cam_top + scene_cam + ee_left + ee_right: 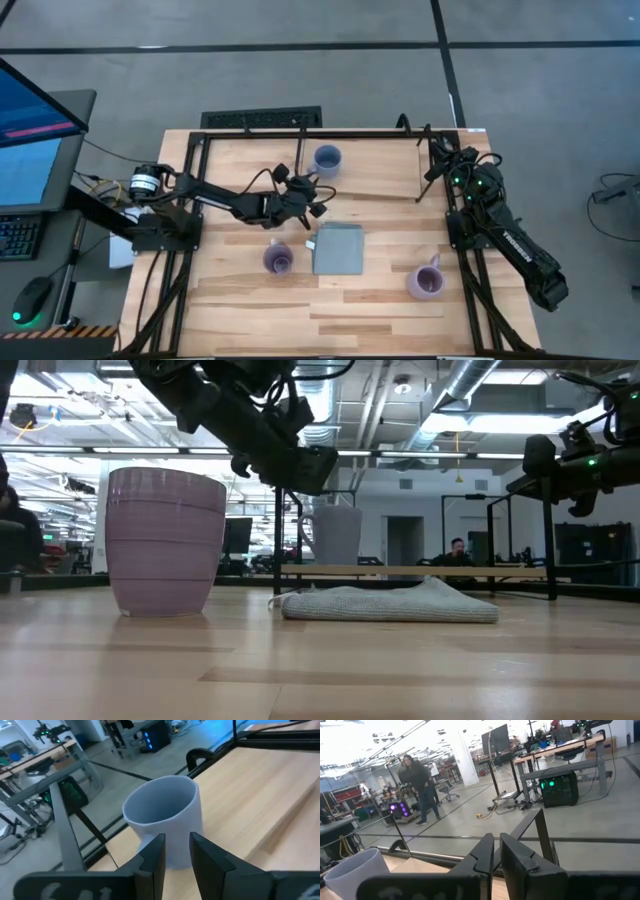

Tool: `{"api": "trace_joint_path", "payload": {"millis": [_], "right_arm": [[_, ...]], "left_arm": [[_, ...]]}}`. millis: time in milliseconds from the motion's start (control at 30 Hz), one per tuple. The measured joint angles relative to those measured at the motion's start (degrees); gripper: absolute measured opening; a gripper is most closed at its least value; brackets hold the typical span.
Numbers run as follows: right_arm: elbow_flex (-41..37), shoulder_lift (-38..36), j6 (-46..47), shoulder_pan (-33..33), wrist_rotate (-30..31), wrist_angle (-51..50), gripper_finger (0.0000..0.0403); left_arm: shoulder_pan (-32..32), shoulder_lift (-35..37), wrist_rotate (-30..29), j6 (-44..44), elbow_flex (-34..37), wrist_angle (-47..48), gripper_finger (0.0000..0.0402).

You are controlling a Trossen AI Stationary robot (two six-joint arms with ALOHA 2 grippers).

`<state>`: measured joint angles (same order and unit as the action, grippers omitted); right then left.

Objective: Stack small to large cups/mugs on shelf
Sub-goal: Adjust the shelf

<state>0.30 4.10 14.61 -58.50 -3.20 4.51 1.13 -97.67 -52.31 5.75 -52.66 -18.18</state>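
A small blue mug (326,158) (165,815) stands upright on its base on the light wooden shelf (385,168) (420,571) at the table's far side. My left gripper (318,192) (177,839) is just near-left of it and a little higher. It points at the mug's lower wall with its fingers a little apart. The mug's handle is partly visible in the left wrist view. Two light purple mugs (278,260) (427,282) stand upright on the tabletop. My right gripper (434,152) (496,845) waits at the far right corner, slightly open, holding nothing. My left gripper comes at the blue mug slanting from the table's near left, slightly downward. Its fingertips (159,842) overlap the mug's lower wall (176,855) in the wrist view and hide that spot. I cannot tell whether they touch the mug.
A flat grey-blue square (339,248) (390,603) lies on the tabletop between the two purple mugs. The shelf's thin black rod frame (300,133) runs along the far edge, with an upright rod (284,540) beside the blue mug. People show in the room beyond the table.
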Motion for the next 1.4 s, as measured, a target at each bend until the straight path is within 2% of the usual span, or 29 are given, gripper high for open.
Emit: {"api": "trace_joint_path", "payload": {"millis": [267,500,733,933,1267,1400], "right_arm": [[0.00,0.00,0.00,0.00,0.00,-0.17,0.0055],[0.02,0.00,-0.02,0.00,0.00,-0.19,0.0055],[0.02,0.00,-0.04,0.00,-0.02,-0.22,0.0055],[0.02,0.00,-0.09,0.02,-0.13,-0.22,0.0055],[0.09,0.00,-1.22,0.02,-0.13,-0.45,0.0055],[0.09,0.00,-1.29,0.02,-0.13,-0.50,0.0055]], "left_arm": [[-2.88,0.00,7.30,2.86,0.00,5.63,0.0079],[-3.75,0.00,6.99,4.26,0.00,8.16,0.0079],[-3.83,0.02,3.30,4.01,0.00,8.59,0.0079],[-5.44,0.05,3.77,5.65,0.00,8.55,0.0079],[-6.59,0.09,9.44,7.52,0.00,8.45,0.0079],[-6.54,0.09,14.91,8.53,0.02,8.01,0.0079]]}}
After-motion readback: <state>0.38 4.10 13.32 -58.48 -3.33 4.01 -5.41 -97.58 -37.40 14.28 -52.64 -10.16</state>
